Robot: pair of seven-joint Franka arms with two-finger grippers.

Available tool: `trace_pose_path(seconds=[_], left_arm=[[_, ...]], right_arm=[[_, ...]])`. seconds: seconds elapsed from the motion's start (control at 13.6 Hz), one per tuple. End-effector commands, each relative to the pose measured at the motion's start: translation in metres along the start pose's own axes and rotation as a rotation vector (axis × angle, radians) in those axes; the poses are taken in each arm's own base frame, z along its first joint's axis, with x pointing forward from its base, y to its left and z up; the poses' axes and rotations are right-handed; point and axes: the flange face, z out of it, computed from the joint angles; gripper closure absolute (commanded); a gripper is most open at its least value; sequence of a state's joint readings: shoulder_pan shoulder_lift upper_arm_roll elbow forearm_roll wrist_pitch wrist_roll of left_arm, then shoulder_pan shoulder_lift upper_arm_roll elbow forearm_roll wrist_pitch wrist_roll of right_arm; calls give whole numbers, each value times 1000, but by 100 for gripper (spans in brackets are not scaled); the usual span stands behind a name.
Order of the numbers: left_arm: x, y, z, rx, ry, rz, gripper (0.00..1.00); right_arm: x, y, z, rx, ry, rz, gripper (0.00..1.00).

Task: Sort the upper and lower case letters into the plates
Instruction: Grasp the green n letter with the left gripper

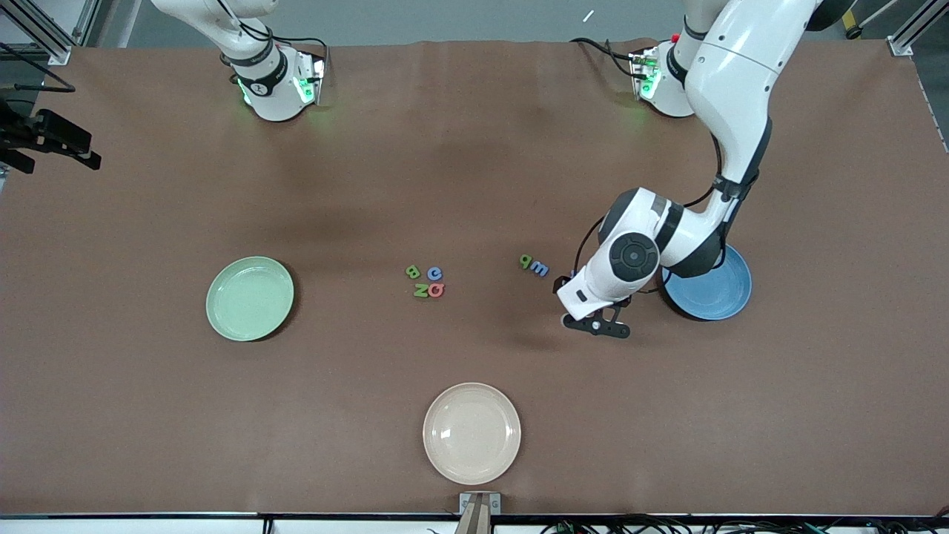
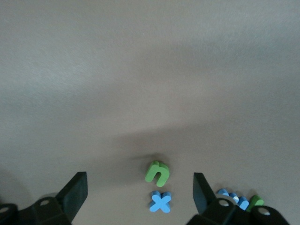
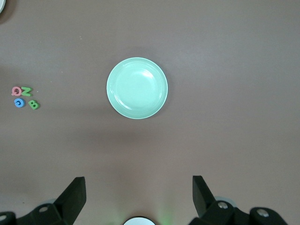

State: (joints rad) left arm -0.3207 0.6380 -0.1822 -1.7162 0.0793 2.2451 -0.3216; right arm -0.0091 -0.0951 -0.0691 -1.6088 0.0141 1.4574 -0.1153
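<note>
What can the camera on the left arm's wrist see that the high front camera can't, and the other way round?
Only the left wrist view shows a green n and a blue x between the open left end effector's fingers. Only the front view shows the pale green plate, the blue plate, the cream plate and four letters mid-table. Both show the brown table and the green and blue letter pair.

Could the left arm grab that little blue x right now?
Probably yes. The left tool hangs open low over the table, and the blue x lies between its fingers, with the green n beside it.
</note>
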Motion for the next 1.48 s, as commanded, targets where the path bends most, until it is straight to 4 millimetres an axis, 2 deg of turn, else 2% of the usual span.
trace_pose_path(seconds=[0.0, 0.22, 0.59, 1.03, 1.25, 1.4], left_arm=[[-8, 10, 21, 31, -14, -13, 6], [-16, 11, 36, 31, 1, -13, 14], [-18, 16, 38, 32, 0, -19, 39], [-17, 17, 38, 26, 13, -36, 57], [-17, 17, 38, 26, 15, -79, 74], [-16, 16, 37, 25, 16, -88, 81]], right_arm=[[-4, 2, -1, -8, -1, 7, 0], [-4, 1, -1, -8, -1, 6, 0], [-3, 3, -1, -9, 0, 9, 0], [-3, 2, -1, -14, 0, 13, 0], [-3, 2, -2, -16, 5, 13, 0], [-3, 3, -2, -31, 5, 13, 0]])
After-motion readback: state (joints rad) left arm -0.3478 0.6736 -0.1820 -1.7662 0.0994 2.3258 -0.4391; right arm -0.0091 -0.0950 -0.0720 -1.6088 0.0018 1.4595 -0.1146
